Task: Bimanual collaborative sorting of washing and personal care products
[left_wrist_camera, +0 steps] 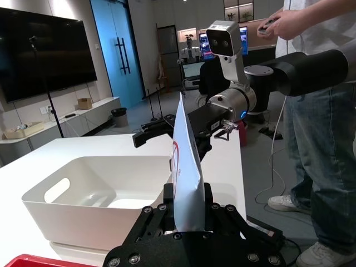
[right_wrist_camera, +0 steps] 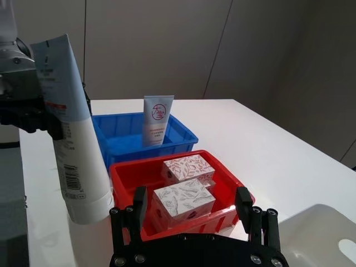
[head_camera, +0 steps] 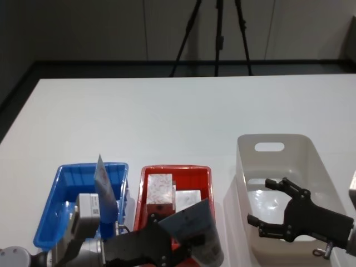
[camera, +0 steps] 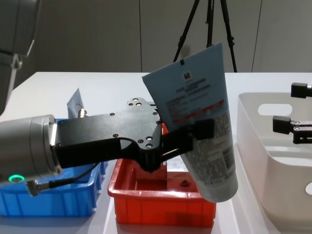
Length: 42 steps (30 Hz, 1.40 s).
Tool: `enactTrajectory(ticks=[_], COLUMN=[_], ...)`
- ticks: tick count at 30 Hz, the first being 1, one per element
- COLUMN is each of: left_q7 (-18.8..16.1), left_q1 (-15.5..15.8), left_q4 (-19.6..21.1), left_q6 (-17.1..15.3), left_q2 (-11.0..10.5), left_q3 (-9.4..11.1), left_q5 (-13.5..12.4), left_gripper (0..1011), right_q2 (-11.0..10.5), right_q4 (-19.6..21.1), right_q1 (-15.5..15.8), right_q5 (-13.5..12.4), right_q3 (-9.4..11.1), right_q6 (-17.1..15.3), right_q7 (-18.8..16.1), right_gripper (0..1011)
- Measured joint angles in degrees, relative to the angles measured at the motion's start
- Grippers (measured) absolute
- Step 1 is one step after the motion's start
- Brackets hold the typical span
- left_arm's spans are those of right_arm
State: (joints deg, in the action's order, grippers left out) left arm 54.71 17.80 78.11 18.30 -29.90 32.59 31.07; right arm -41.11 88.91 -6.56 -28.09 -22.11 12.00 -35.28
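Note:
My left gripper [camera: 187, 139] is shut on a pale-blue squeeze tube [camera: 200, 122], cap end down and crimped end up. It hangs tilted over the red tray's [head_camera: 206, 173] front right corner, beside the beige tub [head_camera: 311, 167]. A second tube [right_wrist_camera: 157, 119] stands in the blue tray [right_wrist_camera: 125, 139]. Two white patterned boxes [right_wrist_camera: 188, 167] [right_wrist_camera: 183, 197] lie in the red tray. My right gripper [head_camera: 268, 214] hovers open over the tub's near end, with nothing between its fingers [right_wrist_camera: 139, 203].
The three containers stand in a row near the table's front edge: blue tray [head_camera: 61, 194], red tray, then the tub. The white table [head_camera: 178, 117] stretches far behind them. A tripod [head_camera: 218, 33] stands beyond the back edge.

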Motion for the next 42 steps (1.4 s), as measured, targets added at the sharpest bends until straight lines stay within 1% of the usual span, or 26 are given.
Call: enactTrajectory(ticks=[4,7,8,13,17,18,21,24,34,42], left_q7=[0.00,0.00,0.00,0.00,0.00,0.00,0.00,0.00,0.00,0.00], left_q1=[0.00,0.00,0.00,0.00,0.00,0.00,0.00,0.00,0.00,0.00], left_q4=[0.00,0.00,0.00,0.00,0.00,0.00,0.00,0.00,0.00,0.00], left_q6=[0.00,0.00,0.00,0.00,0.00,0.00,0.00,0.00,0.00,0.00], left_q2=[0.00,0.00,0.00,0.00,0.00,0.00,0.00,0.00,0.00,0.00], left_q3=[0.00,0.00,0.00,0.00,0.00,0.00,0.00,0.00,0.00,0.00], left_q5=[0.00,0.00,0.00,0.00,0.00,0.00,0.00,0.00,0.00,0.00], left_gripper=[262,262,262,262,262,262,262,262,262,262], right_q2=[-0.38,-0.49,-0.48,0.06,0.76,1.05,1.38,1.98,3.78,4.48], right_q4=[-0.38,-0.67,-0.91,-1.86,-2.77,-3.19,-3.66,-4.58,-7.35,-9.13], right_q1=[-0.20,-0.47,-0.72,-1.84,-3.01,-3.53,-4.14,-5.33,-8.43,-10.52], right_q5=[-0.89,-1.38,-1.57,-1.74,-1.70,-1.60,-1.44,-1.22,-1.12,-1.34], right_q3=[0.08,0.09,0.09,-0.53,-1.50,-2.02,-2.63,-3.79,-6.70,-8.94], right_q6=[0.00,0.00,0.01,0.19,0.44,0.49,0.52,0.73,1.00,1.31], right_q7=[-3.32,-5.13,-6.22,-8.80,-10.48,-11.11,-11.83,-12.90,-15.47,-17.92], right_gripper=[1001,1001,1001,1001,1001,1001,1001,1001,1001,1001])
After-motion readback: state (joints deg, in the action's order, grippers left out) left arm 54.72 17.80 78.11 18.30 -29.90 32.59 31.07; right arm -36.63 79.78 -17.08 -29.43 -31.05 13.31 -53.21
